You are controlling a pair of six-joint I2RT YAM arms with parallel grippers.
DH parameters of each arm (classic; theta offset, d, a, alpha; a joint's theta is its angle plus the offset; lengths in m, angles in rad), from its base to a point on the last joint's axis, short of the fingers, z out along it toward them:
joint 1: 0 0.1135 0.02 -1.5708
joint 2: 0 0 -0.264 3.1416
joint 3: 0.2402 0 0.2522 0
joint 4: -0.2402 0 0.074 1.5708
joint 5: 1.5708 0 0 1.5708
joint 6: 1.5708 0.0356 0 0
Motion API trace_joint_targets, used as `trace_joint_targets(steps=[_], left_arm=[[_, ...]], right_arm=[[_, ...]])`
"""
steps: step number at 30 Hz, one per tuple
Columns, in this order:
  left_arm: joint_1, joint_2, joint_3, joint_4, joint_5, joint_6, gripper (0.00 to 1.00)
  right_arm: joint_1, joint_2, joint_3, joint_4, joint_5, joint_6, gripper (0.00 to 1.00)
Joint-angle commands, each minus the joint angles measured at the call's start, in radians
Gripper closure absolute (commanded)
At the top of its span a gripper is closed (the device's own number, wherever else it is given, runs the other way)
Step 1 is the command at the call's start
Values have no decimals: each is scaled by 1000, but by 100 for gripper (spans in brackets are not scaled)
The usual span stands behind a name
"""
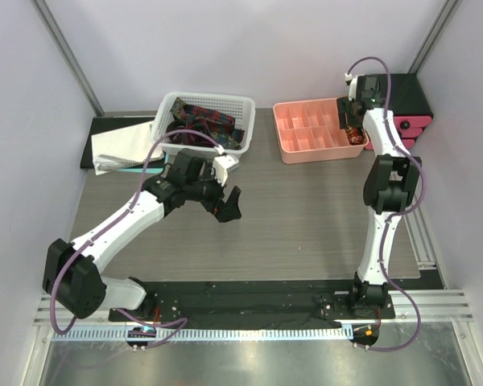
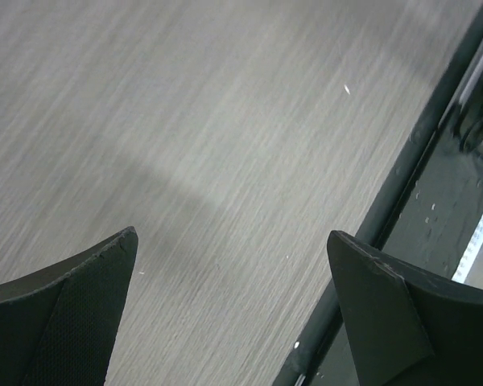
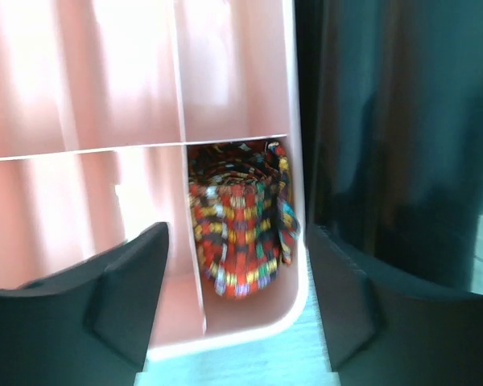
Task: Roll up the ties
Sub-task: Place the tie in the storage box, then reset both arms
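Right wrist: rolled tie (image 3: 240, 217) in tray (image 3: 225, 72) corner, spiral end toward divider (image 3: 80, 151); right pincer (image 3: 235, 235) open, empty.

Between the right jaws, the rolled tie (image 3: 240, 229) is red with yellow, green and blue checks, its tray (image 3: 80, 80) pink. Below the left jaws, the bench (image 2: 225, 121) is grey wood-grain.

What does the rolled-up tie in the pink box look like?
The rolled red fabric tie with its busy yellow, green and blue print is wound into a coil, standing on edge so its spiral shows on top. It sits in a corner compartment of the pink plastic divided tray, touching the walls and floor. Nothing grips it.
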Motion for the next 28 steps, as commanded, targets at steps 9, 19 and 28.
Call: trace_joint_targets(steps=[9,19,28], left_arm=[[196,70,344,-245,12,-162,0],[417,14,217,-368,-93,-182,0],[569,-187,-4,-298,-139,-172,0]], right_arm=[[-1,-531,-137,-33,-468,212,0],[-9,-813,-636,-35,-541,323,0],[-7,-1010,-977,-33,-547,346,0]])
